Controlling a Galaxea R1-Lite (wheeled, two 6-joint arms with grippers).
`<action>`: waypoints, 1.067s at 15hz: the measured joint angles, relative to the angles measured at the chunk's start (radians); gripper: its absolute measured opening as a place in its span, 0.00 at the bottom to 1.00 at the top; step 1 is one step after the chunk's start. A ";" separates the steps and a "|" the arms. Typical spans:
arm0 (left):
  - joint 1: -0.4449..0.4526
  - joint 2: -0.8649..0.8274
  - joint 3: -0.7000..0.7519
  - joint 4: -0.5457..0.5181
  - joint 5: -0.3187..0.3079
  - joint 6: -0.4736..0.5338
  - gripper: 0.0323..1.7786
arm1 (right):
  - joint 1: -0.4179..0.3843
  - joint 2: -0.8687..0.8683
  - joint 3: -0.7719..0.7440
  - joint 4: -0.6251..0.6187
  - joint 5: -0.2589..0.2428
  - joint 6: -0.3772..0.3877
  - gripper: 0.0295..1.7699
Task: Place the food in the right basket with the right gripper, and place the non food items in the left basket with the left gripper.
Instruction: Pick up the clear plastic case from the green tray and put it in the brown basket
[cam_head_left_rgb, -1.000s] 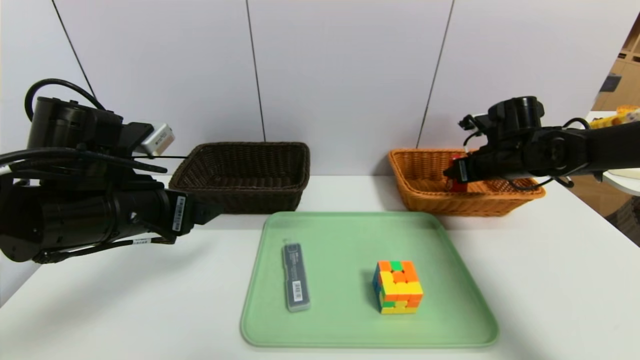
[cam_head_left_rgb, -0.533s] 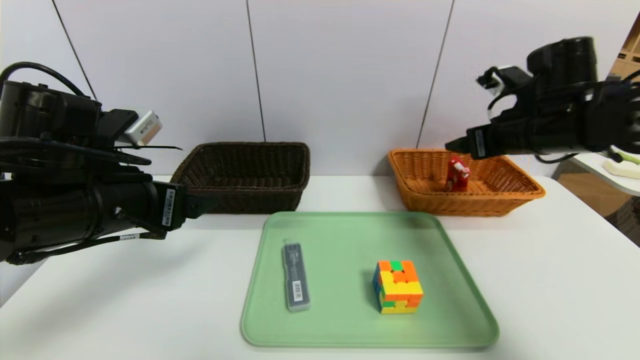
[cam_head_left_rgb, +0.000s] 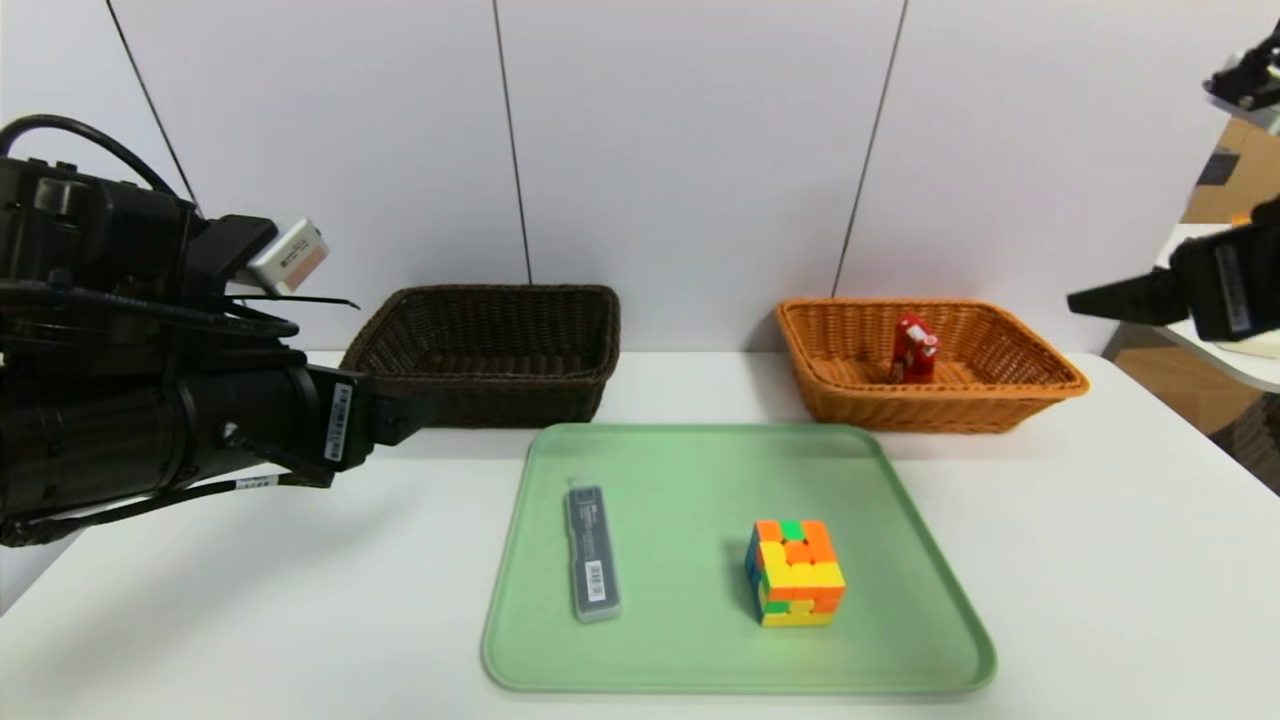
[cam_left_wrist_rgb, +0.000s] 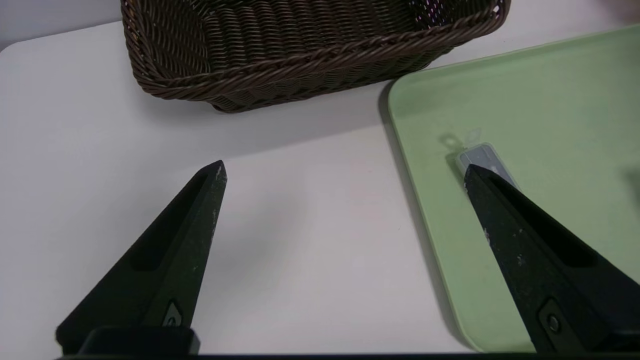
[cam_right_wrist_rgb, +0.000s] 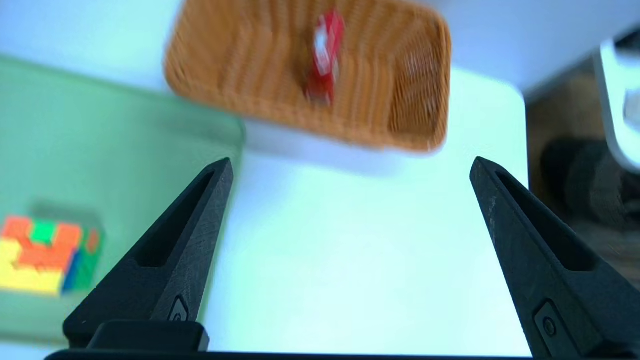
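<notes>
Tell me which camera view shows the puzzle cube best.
The head view: the whole cube shows clearly on the green tray, with nothing in front of it. The right wrist view shows it blurred at the picture's edge; the left wrist view does not show the cube itself.

No lettering, brand or figure is legible. Print too small to read runs along the gray case (cam_head_left_rgb: 593, 553) on the green tray (cam_head_left_rgb: 740, 660), where 1 white label (cam_head_left_rgb: 595, 580) bears a barcode. Another barcode label (cam_head_left_rgb: 339, 422), its characters unreadable, is fixed to the black left arm (cam_head_left_rgb: 250, 410). Tiny marks on the pale camera housing (cam_head_left_rgb: 290, 256) above that arm and white markings on the red packet (cam_right_wrist_rgb: 325, 55) in the orange basket (cam_head_left_rgb: 930, 405) cannot be made out.
</notes>
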 joint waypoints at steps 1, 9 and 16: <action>-0.006 -0.001 0.000 0.012 0.000 0.000 0.95 | -0.021 -0.024 0.017 0.054 -0.001 -0.001 0.93; -0.132 0.066 -0.102 0.139 0.076 -0.010 0.95 | -0.056 -0.147 0.140 0.146 -0.022 0.006 0.95; -0.295 0.293 -0.378 0.376 0.183 -0.244 0.95 | -0.066 -0.226 0.254 0.157 -0.060 0.005 0.96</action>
